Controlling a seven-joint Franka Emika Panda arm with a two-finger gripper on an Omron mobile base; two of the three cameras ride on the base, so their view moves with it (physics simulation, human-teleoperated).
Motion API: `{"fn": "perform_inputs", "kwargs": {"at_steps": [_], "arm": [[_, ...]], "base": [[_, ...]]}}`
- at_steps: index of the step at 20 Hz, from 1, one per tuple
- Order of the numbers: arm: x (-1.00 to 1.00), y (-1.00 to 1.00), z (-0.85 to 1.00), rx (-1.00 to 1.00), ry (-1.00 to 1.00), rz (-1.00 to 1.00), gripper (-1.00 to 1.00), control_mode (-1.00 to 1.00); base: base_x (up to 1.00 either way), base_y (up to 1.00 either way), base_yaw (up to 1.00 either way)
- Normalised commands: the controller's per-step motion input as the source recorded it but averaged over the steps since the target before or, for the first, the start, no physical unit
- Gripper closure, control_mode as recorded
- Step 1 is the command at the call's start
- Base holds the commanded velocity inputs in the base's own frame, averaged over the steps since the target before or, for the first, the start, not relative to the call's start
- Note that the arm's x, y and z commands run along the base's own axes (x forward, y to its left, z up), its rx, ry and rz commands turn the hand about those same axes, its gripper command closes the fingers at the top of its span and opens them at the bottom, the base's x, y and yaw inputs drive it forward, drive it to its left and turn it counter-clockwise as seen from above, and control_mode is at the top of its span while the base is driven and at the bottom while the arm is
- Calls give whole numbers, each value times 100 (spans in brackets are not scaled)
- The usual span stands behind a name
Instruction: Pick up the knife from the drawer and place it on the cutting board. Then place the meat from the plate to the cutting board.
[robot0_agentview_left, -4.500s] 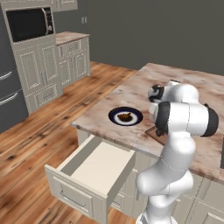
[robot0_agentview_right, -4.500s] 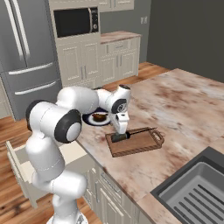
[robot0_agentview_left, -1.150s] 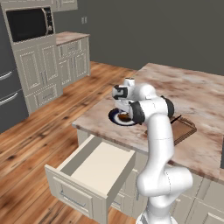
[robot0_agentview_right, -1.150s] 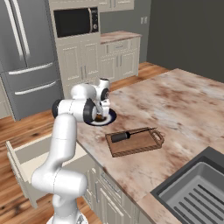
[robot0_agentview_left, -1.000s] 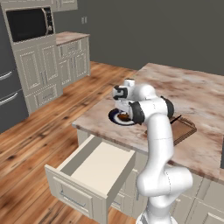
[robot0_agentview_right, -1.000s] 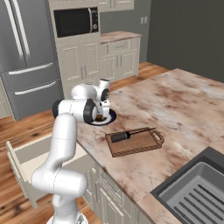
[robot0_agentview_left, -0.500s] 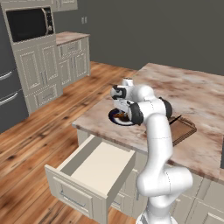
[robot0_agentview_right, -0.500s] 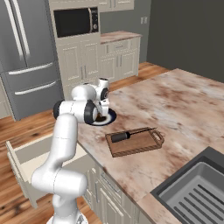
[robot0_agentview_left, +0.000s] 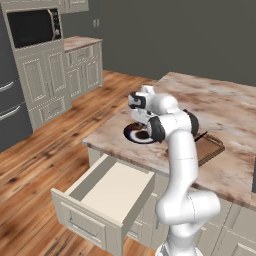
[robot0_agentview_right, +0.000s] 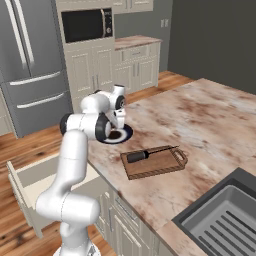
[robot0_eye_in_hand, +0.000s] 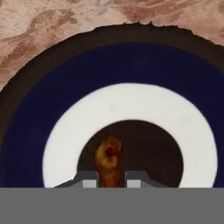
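Kitchen with dark walls
Wood plank floor (robot0_agentview_left: 60, 145), cream cabinets (robot0_agentview_right: 107, 72), built-in microwave (robot0_agentview_right: 86, 24), steel fridge (robot0_agentview_right: 30, 65), sink (robot0_agentview_right: 222, 220).

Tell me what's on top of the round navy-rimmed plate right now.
Nothing; just above the round navy-rimmed plate is the small reddish-brown meat lump, pinched between the shut jaws. Its lower part is hidden behind the dark fingertips.

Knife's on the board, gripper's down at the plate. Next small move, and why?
Probably a straight lift. In the hand view the gripper looks shut on the meat just above the centre of the plate. The knife already lies on the cutting board, so the meat should go there next.
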Motion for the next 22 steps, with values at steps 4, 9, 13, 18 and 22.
{"fn": "perform_inputs", "kwargs": {"at_steps": [4,9,13,18,22], "arm": [[-35,-27,52,0,-5,-1,100,-100],[-42,-38,36,0,-8,0,100,-100],[-71,-44,12,0,-14,0,100,-100],[-90,-36,0,0,-21,0,100,-100],[-93,-33,3,0,-25,0,100,-100]], "base": [[0,0,0],[0,0,0],[0,0,0],[0,0,0],[0,0,0]]}}
